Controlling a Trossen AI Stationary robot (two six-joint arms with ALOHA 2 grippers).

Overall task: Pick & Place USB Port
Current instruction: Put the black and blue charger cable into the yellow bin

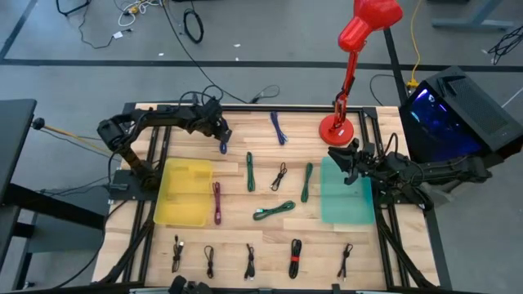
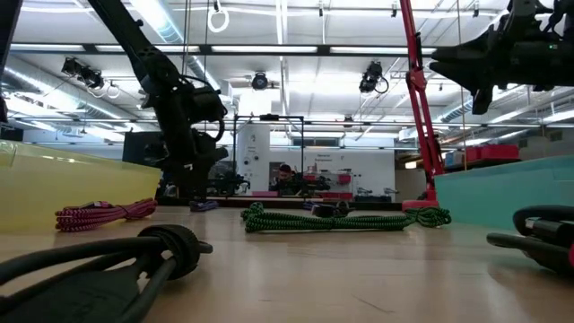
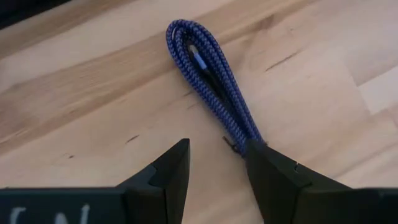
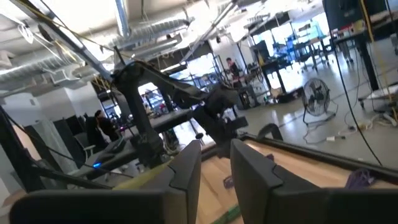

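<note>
Both arms (image 1: 155, 122) are matte black, jointed, with loose black cables. Left gripper (image 3: 214, 171) has wedge-shaped black fingers (image 3: 171, 171). White lettering marks its base.

1. Robotics lab or workshop, open-plan, industrial.
2. Exposed ducts (image 4: 155, 34) and strip lights (image 2: 296, 49) overhead.
3. Grey floor strewn with loose cables (image 1: 192, 24).
4. Wooden surface (image 1: 245, 229) on black metal framing, red lamp (image 1: 359, 49) standing on it.
5. Farther workbenches, standing fan (image 4: 317, 96), people (image 4: 99, 127) in background.
</note>
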